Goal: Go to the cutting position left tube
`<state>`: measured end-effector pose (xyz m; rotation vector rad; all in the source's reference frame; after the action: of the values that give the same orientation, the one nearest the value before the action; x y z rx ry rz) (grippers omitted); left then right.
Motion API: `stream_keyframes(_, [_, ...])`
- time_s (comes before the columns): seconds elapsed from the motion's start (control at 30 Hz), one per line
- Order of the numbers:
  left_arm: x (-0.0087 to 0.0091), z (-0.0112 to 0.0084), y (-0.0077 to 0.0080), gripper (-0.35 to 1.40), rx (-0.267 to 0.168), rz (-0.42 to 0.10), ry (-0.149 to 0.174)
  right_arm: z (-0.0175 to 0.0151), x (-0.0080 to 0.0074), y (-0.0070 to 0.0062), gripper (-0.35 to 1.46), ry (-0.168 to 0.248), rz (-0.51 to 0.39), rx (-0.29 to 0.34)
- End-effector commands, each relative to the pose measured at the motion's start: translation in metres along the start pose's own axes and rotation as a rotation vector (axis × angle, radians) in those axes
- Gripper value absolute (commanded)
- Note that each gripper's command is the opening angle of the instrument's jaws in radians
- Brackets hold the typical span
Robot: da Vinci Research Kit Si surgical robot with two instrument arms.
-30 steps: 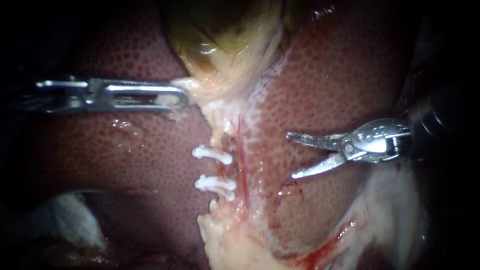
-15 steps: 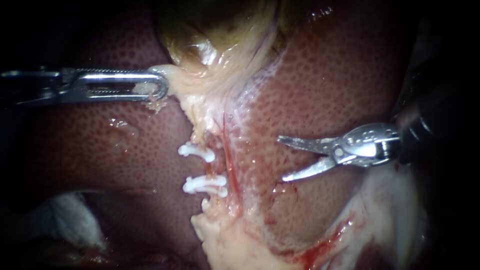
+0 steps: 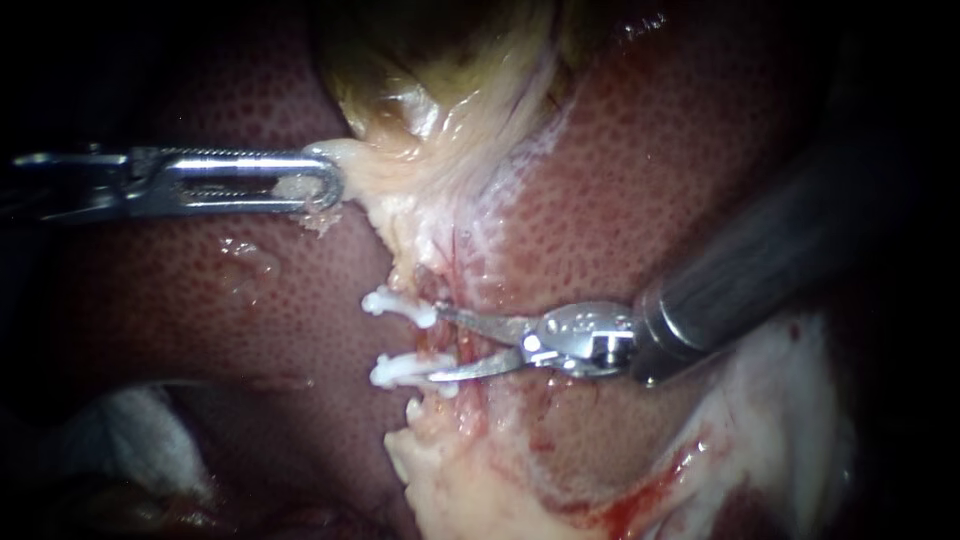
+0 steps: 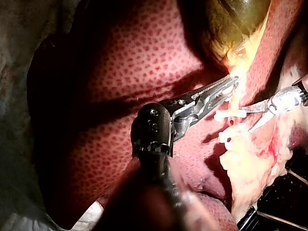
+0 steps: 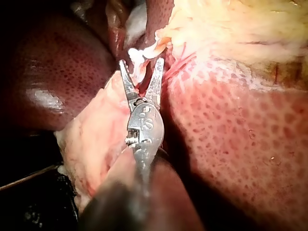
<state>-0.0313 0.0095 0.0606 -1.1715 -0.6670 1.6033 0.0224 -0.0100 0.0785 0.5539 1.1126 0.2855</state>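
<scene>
**Item 1, right instrument** [image 3: 438, 345]: entering from 3 o'clock. A second ago it was hanging well apart from the clips over the liver [image 3: 680, 150]. Now it is sitting at the centre, jaws parted and gripping nothing. One jaw is reaching just beside the upper clip [image 3: 398, 305], the other is lying against the lower clip [image 3: 405, 370].

**Item 2, left tube** [image 3: 428, 340]: running centre toward 6 o'clock and lying between those parted jaws, in the gap between the two clips.

**Item 3, left instrument** [image 3: 328, 182]: entering from 9 o'clock, jaws clenched on pale tissue at the gallbladder's [image 3: 440, 80] neck. It has drawn this tissue toward 9 o'clock, and the clips have shifted with it.

**Assessment:** the approach is looking nearly complete. Whether the jaws are straddling the tube squarely is remaining hard to judge.
</scene>
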Motion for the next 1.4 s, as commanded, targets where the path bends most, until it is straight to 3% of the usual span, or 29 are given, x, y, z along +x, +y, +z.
stream_keyframes(0.03, [0.0, 0.0, 0.0001, -0.35, -0.001, 0.0, 0.0, 0.0002, 0.0001, 0.0001, 1.43, -0.003, 0.009, 0.003])
stream_keyframes(0.4, [-0.0001, 0.0002, 0.0001, -0.35, -0.002, 0.001, -0.001, 0.0011, 0.0001, -0.0001, 1.43, -0.066, 0.069, 0.041])
stream_keyframes(0.63, [-0.0002, 0.0003, 0.0002, -0.35, -0.004, 0.001, -0.002, 0.0017, -0.0007, -0.0009, 1.43, -0.108, 0.095, 0.084])
stream_keyframes(0.97, [-0.0006, 0.0011, 0.0002, -0.35, -0.008, 0.003, -0.004, 0.0038, -0.0001, -0.0005, 1.4, -0.111, 0.122, 0.121])
stream_keyframes(1.4, [-0.0007, 0.0015, 0.0002, -0.35, -0.009, 0.004, -0.005, 0.0055, 0.0006, 0.0004, 1.29, -0.053, 0.186, 0.134])
